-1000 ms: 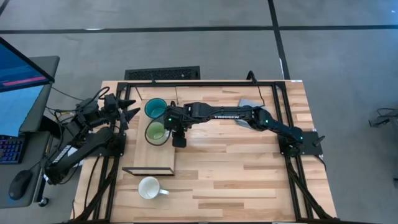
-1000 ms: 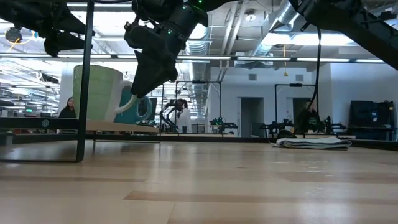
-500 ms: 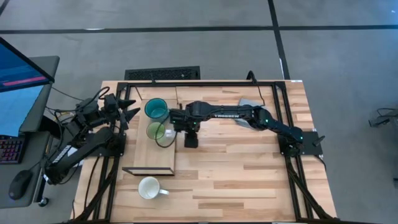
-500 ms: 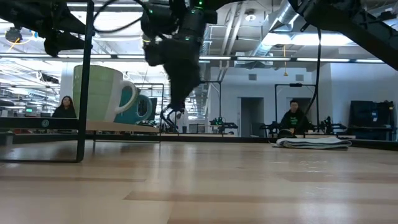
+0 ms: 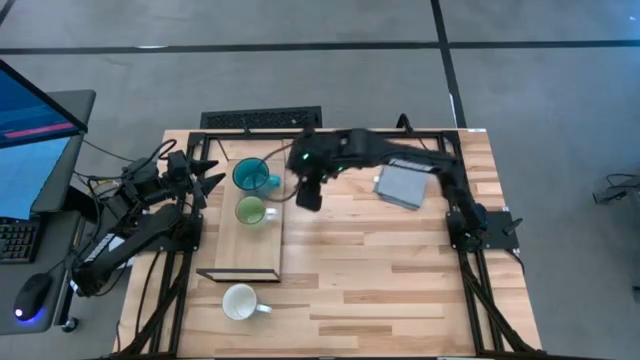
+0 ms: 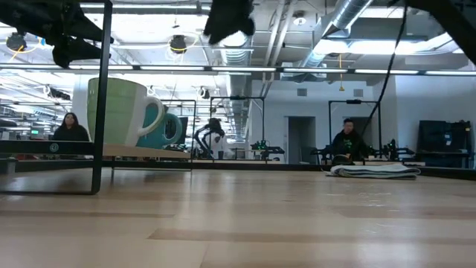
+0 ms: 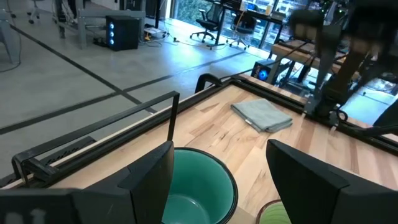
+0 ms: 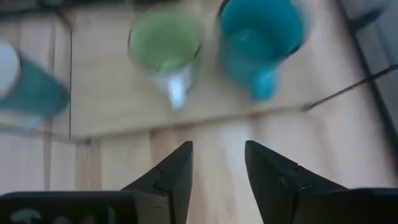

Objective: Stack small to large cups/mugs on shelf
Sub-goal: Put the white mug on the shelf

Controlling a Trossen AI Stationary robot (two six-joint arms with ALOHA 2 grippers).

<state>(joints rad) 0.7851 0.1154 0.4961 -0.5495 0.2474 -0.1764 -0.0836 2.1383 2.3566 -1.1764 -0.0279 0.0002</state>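
Observation:
The teal mug (image 5: 250,177) and the light green mug (image 5: 250,211) stand upright on their bases on the light-wood shelf (image 5: 243,250), the teal one at the far end, the two side by side. Both handles point toward the table's right. The white mug (image 5: 240,301) stands on the tabletop near the near edge. My right gripper (image 5: 310,197) hangs open in the air to the right of the shelf, touching nothing; its wrist view looks down on the green mug (image 8: 165,43) and the teal mug (image 8: 261,31). My left gripper (image 7: 221,149) waits open at the shelf's far-left end, to the left of the teal mug (image 7: 199,186).
A flat grey pad (image 5: 405,186) lies on the table's far right part. A black frame (image 5: 330,133) runs around the table. In the low view the shelf (image 6: 141,151) stands raised on a thin black leg (image 6: 97,97). People sit in the room beyond.
My right gripper has drawn away from the green mug's handle toward the table's right, then risen and moved toward the far edge, its arm folding back. The green mug has stayed on the shelf beside the teal one. The grey pad has come out from under the arm.

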